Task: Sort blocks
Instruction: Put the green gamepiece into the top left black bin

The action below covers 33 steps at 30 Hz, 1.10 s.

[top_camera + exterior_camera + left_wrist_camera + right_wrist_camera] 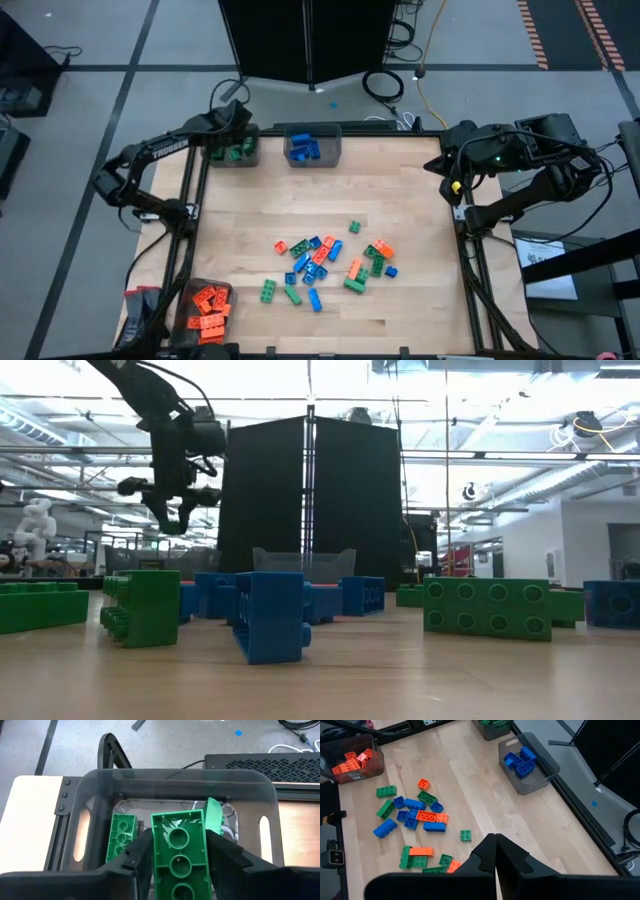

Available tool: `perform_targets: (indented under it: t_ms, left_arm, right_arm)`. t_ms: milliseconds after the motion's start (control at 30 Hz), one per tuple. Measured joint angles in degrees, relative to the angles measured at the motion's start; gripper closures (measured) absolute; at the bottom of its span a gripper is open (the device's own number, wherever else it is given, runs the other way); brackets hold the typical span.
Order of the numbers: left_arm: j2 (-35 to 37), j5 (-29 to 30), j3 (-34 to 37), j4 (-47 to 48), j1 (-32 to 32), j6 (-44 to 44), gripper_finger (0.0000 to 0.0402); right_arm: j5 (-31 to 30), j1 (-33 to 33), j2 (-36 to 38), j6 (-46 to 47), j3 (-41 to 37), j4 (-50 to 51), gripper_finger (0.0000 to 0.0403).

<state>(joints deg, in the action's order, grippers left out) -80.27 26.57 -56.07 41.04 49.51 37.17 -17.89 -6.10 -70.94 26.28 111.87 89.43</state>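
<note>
Over the bin of green blocks [233,152] at the table's far left corner, the left gripper [178,851] hangs with a green block [178,852] between its fingers [137,857], directly above other green blocks lying inside; whether the fingers grip it or have let go cannot be told. Just right of that bin stands the bin of blue blocks [312,146]. Toward the near edge from it, the mixed pile of blocks [328,265] lies mid-table; the bin of orange blocks [206,308] sits at the near left corner. The right gripper [494,842] waits clenched and empty high up just inside the table's right edge.
</note>
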Motion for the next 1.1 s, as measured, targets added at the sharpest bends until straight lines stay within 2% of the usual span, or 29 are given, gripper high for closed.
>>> perform_targets:
  t_ms: [567,700,867,967,1100]
  left_arm:
    - [0.00,-0.04,-0.02,-0.23,-0.01,-0.22,0.0243]
    - [0.00,-0.60,-0.02,-1.56,-0.01,-4.45,0.0242]
    - [0.00,-1.05,-0.07,-3.38,-0.01,-5.53,0.0242]
    - [0.00,-2.40,-0.07,-5.92,-0.01,-7.94,0.0231]
    - [0.00,-3.00,-0.07,-7.33,-0.03,-9.51,0.0194]
  right_arm:
    - [0.00,0.01,0.00,0.22,0.00,0.00,0.0403]
    - [0.02,-0.01,0.00,0.13,0.00,0.00,0.0403]
    - [0.02,0.02,0.00,0.07,0.00,0.01,0.0403]
    - [0.02,0.00,-0.01,0.07,0.00,0.02,0.0403]
    - [0.02,-0.01,0.00,0.04,0.00,0.00,0.0403]
